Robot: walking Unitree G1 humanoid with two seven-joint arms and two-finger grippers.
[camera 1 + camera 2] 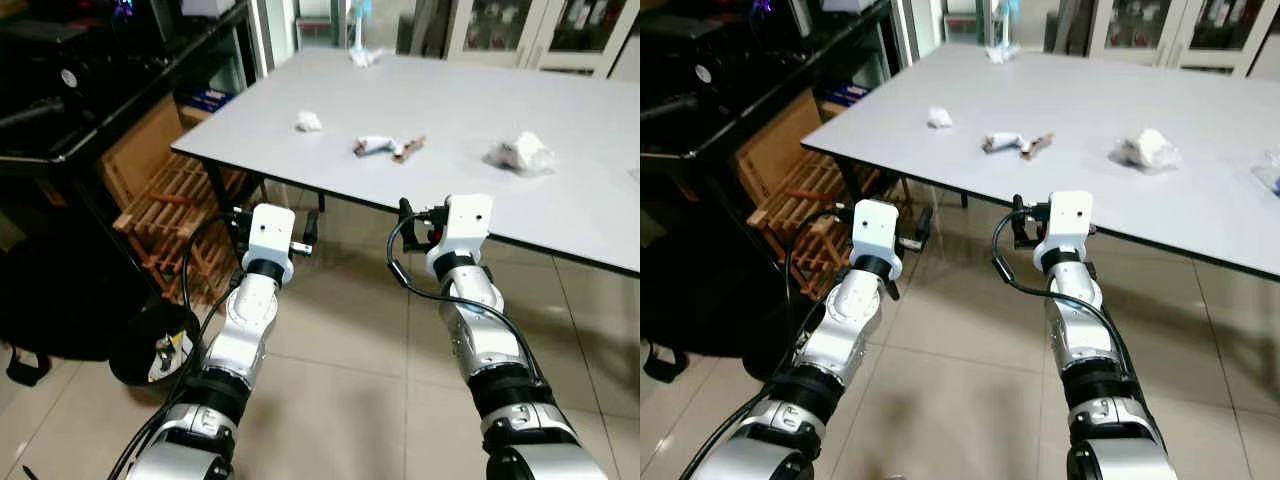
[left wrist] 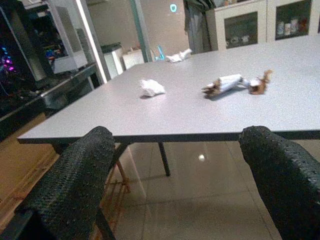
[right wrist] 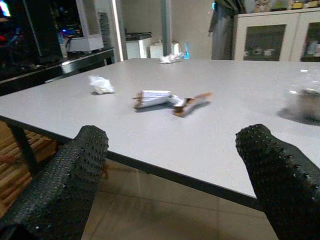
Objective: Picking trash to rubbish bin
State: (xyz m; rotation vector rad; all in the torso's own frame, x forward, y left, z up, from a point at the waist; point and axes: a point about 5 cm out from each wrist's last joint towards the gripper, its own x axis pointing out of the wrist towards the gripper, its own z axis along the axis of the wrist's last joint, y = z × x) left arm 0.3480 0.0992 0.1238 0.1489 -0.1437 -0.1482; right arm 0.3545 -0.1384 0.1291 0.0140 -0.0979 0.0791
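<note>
Left hand point(image 2: 175, 185): fingers spread wide, holding nothing, raised before the near edge of the worktop point(image 1: 560, 190) and above its surface level. Right hand point(image 3: 172, 180): likewise wide open and empty, held just short of the same edge, further along toward the robot's right.

Trash on the grey worktop, all well apart from both hands:
- Small crumpled white paper ball point(image 1: 309, 122), beyond the left hand, nearest the worktop's left corner.
- Rolled white wrapper point(image 1: 374, 145) with a brown scrap point(image 1: 409, 149) touching or just beside its end (contact cannot be confirmed), lying between the two hands' lines of reach, ahead of the right hand.
- Larger crumpled white wad point(image 1: 521, 153), beyond and to the right of the right hand.
- Another crumpled white piece point(image 1: 362, 56) at the far edge.

Surroundings: tiled floor point(image 1: 340, 380) beneath both arms; a slatted wooden rack point(image 1: 165, 215) beside the worktop's left leg; dark shelving point(image 1: 90, 80) on the left; glass-fronted cabinets point(image 1: 540, 30) behind.
</note>
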